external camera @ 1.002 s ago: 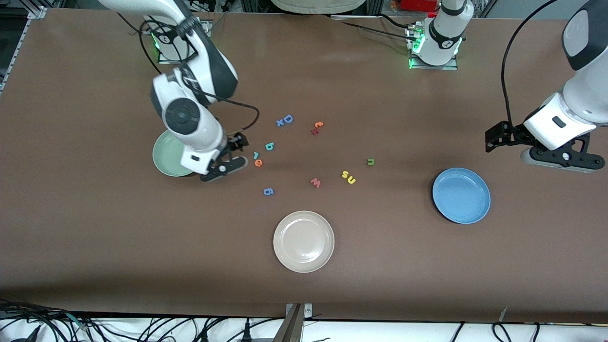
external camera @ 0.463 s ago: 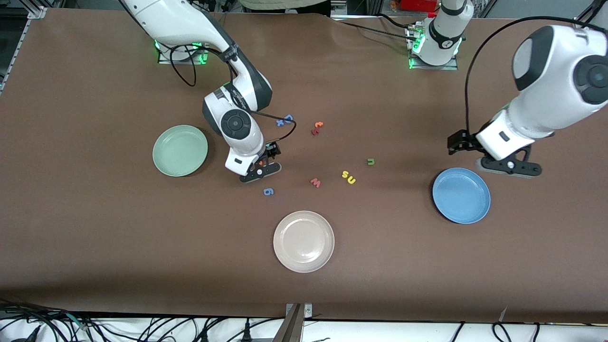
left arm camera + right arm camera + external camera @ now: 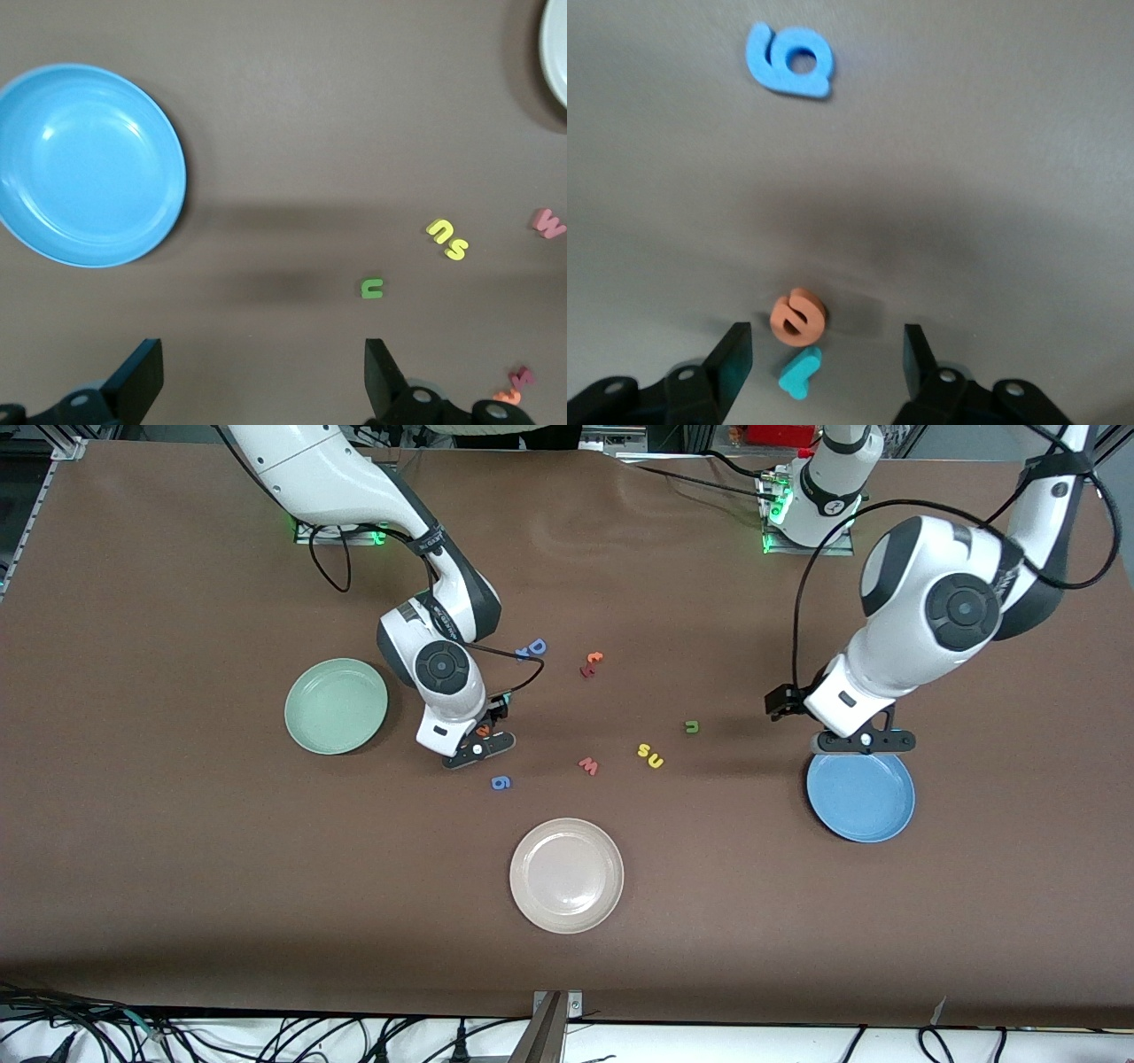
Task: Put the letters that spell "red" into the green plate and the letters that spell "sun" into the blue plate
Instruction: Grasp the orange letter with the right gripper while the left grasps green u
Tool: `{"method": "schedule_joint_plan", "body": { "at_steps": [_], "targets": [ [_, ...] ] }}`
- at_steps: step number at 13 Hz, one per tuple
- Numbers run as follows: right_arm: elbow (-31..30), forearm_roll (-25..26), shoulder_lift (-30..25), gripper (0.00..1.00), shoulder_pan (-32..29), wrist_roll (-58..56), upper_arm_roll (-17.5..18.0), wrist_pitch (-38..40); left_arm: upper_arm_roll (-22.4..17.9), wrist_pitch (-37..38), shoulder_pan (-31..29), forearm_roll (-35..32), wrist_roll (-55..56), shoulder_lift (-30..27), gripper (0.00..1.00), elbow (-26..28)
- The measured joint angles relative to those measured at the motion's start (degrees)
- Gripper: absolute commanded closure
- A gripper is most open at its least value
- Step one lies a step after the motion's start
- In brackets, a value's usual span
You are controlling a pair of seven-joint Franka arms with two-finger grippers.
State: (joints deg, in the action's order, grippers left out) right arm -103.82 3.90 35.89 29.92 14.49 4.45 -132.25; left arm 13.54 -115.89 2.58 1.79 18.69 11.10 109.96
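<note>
The right gripper [image 3: 479, 737] sits low at centre-left of the front view, its jaws apart and straddling the orange "e" [image 3: 798, 318] and the small teal "r" [image 3: 801, 372], gripping neither. The green plate [image 3: 336, 706] lies beside it. The left gripper [image 3: 264, 376], jaws spread and empty, hangs at the blue plate's [image 3: 859, 789] upper rim. The yellow "s" [image 3: 644, 751], yellow "u" [image 3: 656, 762] and green "n" [image 3: 692, 727] lie mid-frame.

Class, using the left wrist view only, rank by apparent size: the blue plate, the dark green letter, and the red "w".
1. Blue plate, by far the largest.
2. Red "w".
3. Dark green letter, the smallest.
</note>
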Motion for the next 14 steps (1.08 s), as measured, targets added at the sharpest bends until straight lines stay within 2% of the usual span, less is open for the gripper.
{"method": "schedule_joint_plan", "body": {
  "at_steps": [4,6,10,11,14],
  "targets": [
    [-0.4,0.0,0.3,0.39,0.0,0.0,0.0,-1.4,0.1,-11.6,2.3,1.3,5.9,2.6,0.00,7.3],
    [-0.4,0.0,0.3,0.38,0.1,0.0,0.0,-2.1,0.1,-15.3,4.6,4.4,8.6,4.3,0.00,8.2],
    [-0.4,0.0,0.3,0.39,0.1,0.0,0.2,-2.4,0.1,-19.6,6.6,5.0,10.7,9.4,0.01,8.5],
    [-0.4,0.0,0.3,0.45,0.1,0.0,0.2,-2.5,0.1,-20.6,6.8,5.0,11.6,10.7,0.03,8.6],
    [-0.4,0.0,0.7,0.51,0.3,0.0,0.4,-3.4,0.1,-22.2,8.1,5.0,12.6,13.6,0.07,8.6]
  ]
}}
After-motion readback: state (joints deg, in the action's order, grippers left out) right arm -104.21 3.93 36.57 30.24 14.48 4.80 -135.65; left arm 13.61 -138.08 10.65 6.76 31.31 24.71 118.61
